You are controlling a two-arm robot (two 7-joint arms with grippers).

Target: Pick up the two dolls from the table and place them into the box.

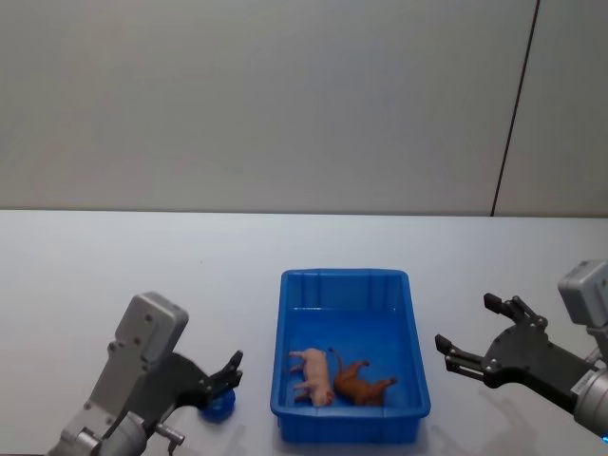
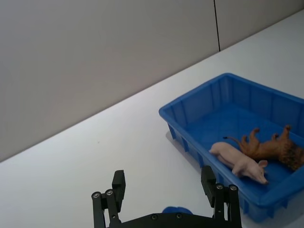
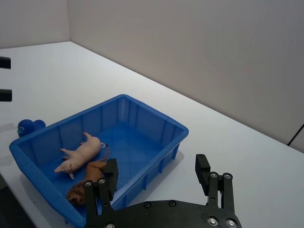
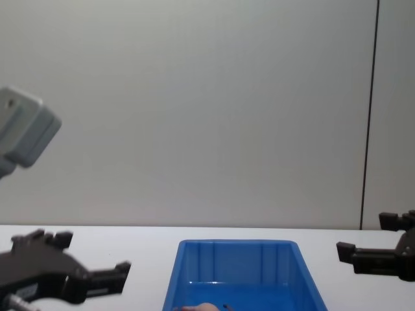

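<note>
Between left hand (image 2: 163,182) and right hand (image 1: 467,323), pink doll (image 1: 313,370), brown doll (image 1: 362,383) inside box (image 1: 344,275)

Pig doll (image 1: 313,372) L of lion doll (image 1: 363,384), in box (image 1: 344,275).

Grey wall (image 1: 285,95); dark line (image 1: 516,104), perhaps seam

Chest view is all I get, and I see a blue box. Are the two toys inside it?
Observer: Yes. A pink pig and a brown lion lie side by side in the box.
Operator: Is anything else on the table?
Observer: A small blue object sits on the table, just under the left gripper.
Operator: Where in the box are they?
Observer: At the near end, pig toward the left gripper, lion toward the right gripper.
</note>
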